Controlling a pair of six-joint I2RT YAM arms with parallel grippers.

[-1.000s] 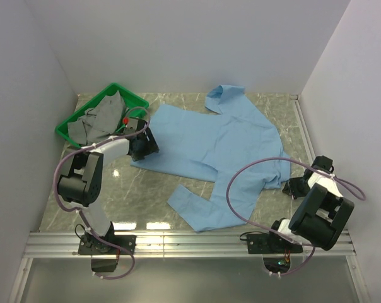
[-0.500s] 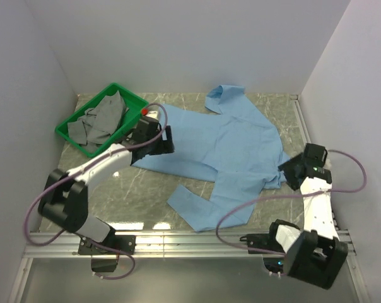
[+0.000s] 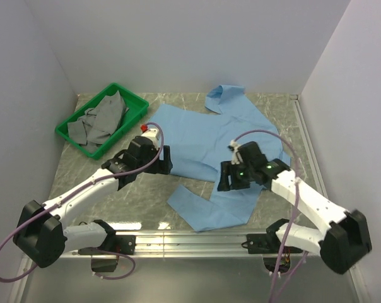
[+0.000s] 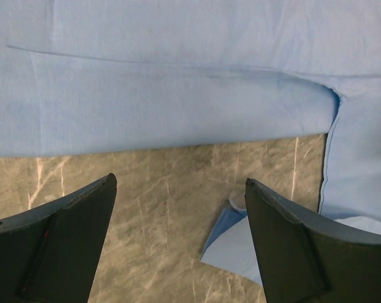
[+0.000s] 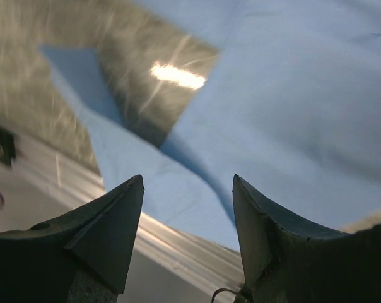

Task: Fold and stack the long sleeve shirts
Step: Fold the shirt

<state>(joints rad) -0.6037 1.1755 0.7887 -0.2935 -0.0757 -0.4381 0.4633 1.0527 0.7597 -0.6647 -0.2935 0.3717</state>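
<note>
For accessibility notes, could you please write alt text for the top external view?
A light blue long sleeve shirt lies spread on a marble table, the left tool and right tool open at its near edge. A green tray holds grey cloth.

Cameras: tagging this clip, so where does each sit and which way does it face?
Top external: above, behind the arms, looking down on table, blue shirt, green tray; left gripper, right gripper show.
Left wrist: on left arm, facing down at shirt edge and table; its open fingers show.
Right wrist: on right arm, tilted over the shirt; its open fingers show.
All share the shirt.
</note>
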